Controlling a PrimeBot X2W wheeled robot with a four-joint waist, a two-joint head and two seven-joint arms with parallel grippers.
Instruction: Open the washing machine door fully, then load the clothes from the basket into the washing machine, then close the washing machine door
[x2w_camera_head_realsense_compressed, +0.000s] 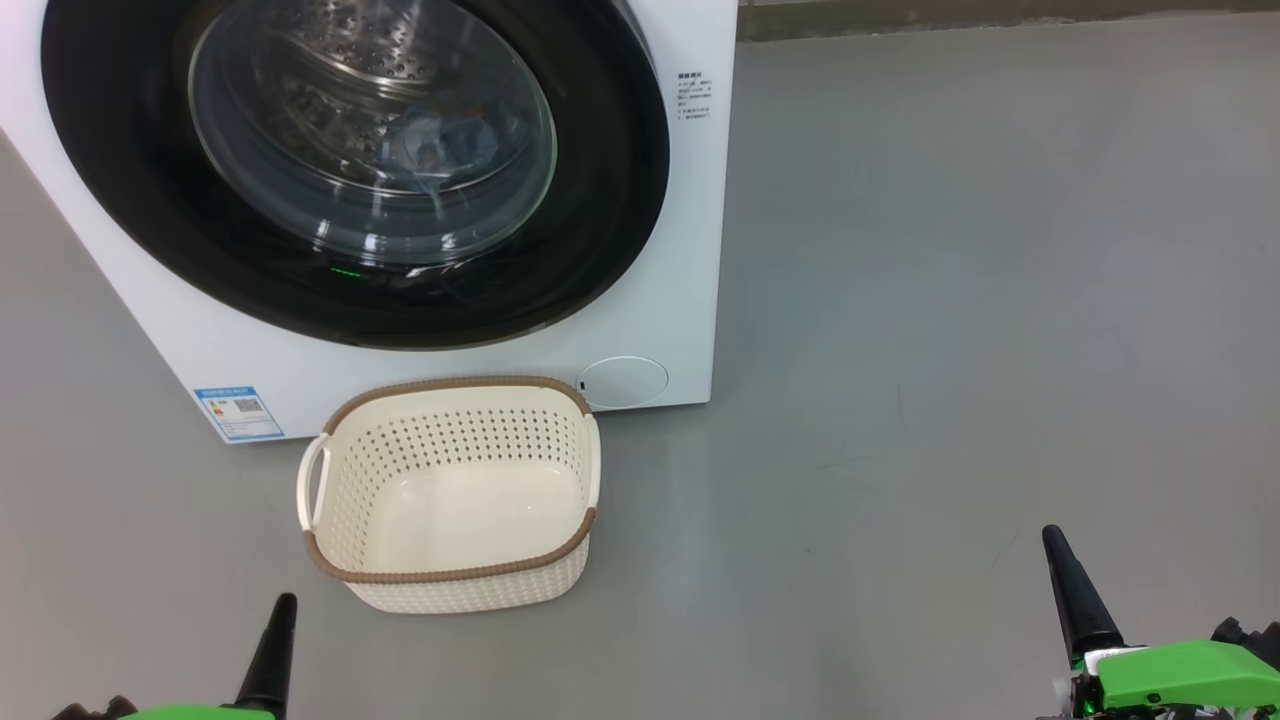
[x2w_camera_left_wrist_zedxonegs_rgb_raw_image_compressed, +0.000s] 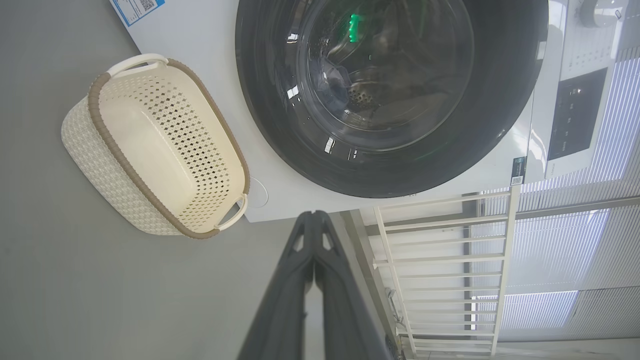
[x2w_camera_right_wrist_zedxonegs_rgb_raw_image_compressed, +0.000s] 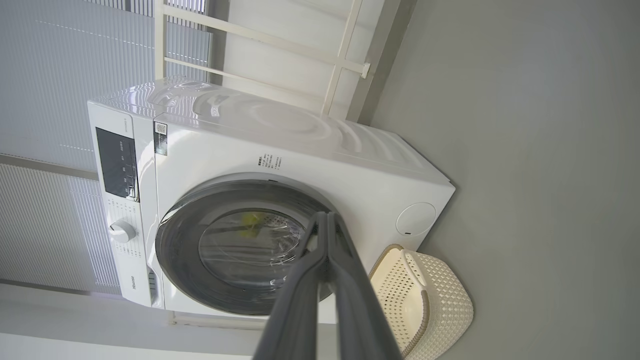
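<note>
The washing machine (x2w_camera_head_realsense_compressed: 665, 320) is the biggest thing before me, white and front-loading, standing on the grey floor (x2w_camera_head_realsense_compressed: 950, 300); everything else I place by it. The washing machine door (x2w_camera_head_realsense_compressed: 110, 200), round with a wide glossy black rim and bulging glass, lies shut against the machine's front; through the glass I see the perforated steel drum (x2w_camera_head_realsense_compressed: 380, 50). The basket (x2w_camera_head_realsense_compressed: 450, 580), cream with a brown woven-look rim, stands upright and empty on the floor just in front of the machine, below the door; its far rim is near the round white flap (x2w_camera_head_realsense_compressed: 622, 382) low on the machine's front; the blue label sticker (x2w_camera_head_realsense_compressed: 238, 412) sits at the front's other lower corner. The clothes (x2w_camera_head_realsense_compressed: 445, 150) are inside the machine, a bluish bundle behind the glass, too blurred by reflections for me to tell the print. My left gripper (x2w_camera_head_realsense_compressed: 285, 605) hangs in front of the machine, nearer me than the basket, its two dark fingers pressed together on nothing; my right gripper (x2w_camera_head_realsense_compressed: 1052, 535) is well off to the machine's side, over bare floor, fingers likewise pressed together and empty.
</note>
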